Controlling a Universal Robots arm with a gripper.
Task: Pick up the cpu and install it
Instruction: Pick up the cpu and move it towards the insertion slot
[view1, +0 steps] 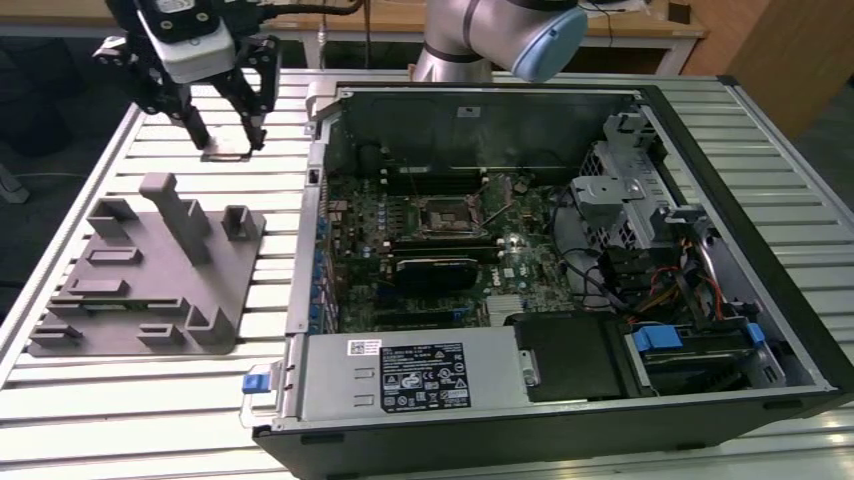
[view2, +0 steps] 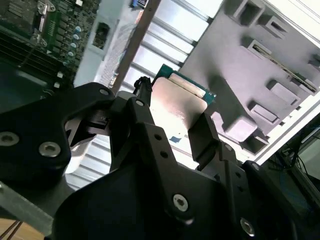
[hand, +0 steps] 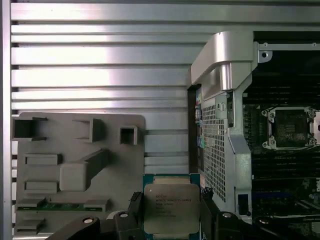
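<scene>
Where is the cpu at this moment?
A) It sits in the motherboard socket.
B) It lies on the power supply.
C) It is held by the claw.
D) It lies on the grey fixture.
C: in the first wrist view the cpu is clamped in the claw, above the slatted table beside the grey fixture.

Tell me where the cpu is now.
The cpu sits in the gripper at the exterior view's upper left, over the slatted table, beside the grey fixture, left of the computer case.
</scene>
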